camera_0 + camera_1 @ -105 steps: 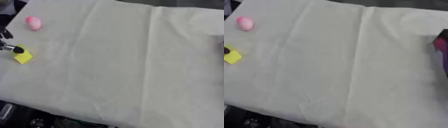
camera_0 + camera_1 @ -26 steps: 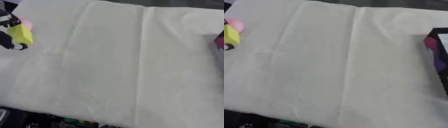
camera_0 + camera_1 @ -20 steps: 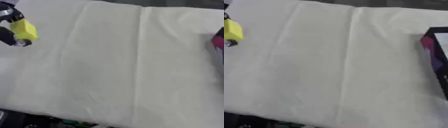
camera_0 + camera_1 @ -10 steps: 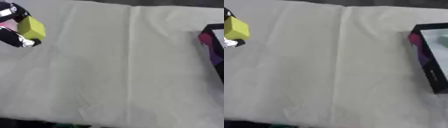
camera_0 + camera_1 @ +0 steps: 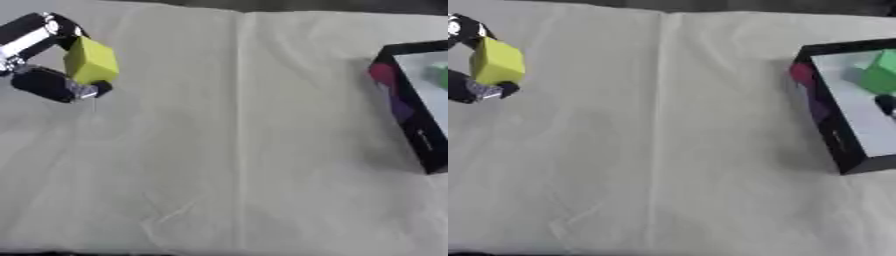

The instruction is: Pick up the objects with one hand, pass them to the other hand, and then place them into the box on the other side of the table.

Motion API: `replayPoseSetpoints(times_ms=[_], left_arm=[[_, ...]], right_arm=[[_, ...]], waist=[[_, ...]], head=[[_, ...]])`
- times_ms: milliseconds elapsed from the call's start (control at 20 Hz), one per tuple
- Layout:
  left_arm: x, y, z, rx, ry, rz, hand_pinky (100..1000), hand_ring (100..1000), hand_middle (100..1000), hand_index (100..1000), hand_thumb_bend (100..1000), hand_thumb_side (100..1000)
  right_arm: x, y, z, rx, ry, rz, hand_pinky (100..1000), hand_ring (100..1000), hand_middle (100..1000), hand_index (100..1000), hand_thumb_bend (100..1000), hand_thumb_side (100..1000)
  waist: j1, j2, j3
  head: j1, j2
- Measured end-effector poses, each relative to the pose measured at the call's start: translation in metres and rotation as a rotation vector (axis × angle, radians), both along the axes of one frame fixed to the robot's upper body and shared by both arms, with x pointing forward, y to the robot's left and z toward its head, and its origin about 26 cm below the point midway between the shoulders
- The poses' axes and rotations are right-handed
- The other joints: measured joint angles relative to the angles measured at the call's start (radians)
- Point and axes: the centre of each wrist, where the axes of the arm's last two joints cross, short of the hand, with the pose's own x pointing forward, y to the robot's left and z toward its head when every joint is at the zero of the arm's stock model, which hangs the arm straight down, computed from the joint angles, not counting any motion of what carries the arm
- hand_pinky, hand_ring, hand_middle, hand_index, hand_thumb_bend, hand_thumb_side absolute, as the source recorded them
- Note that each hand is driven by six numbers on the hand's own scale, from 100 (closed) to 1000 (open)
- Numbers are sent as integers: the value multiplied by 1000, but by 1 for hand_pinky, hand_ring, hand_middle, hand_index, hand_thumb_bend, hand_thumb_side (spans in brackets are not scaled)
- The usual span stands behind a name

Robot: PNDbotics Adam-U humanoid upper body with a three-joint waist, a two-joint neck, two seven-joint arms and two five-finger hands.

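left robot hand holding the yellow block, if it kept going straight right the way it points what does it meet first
Nothing close: the left robot hand with the yellow block faces bare cloth. The black box at the far right comes first, probably, though height above the table is unclear.

A pale cream cloth (image 5: 262, 150) covers the whole table, with 1 straight fold line running from far edge to near edge and small wrinkles near the front. A dark strip (image 5: 306, 5) shows beyond the far edge.
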Motion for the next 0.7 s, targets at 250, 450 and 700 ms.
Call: replayPoseSetpoints(times_ms=[250,450,700], left_arm=[[5,-21,-8,-8,-47,-34,766,630,574,475,100,242],[11,-34,-18,-28,-71,-42,765,623,570,471,100,252],[16,-47,-28,-59,-100,-46,772,621,568,468,100,280]], right_arm=[[11,8,15,-47,17,87,671,737,732,802,836,234],[16,15,19,-77,43,144,677,744,738,805,842,239],[22,26,23,-115,73,208,679,746,741,808,845,242]], waist=[[-2,-6,-5],[-10,-6,-9],[-12,-6,-12]], head=[[-15,10],[-25,17],[-25,17]])
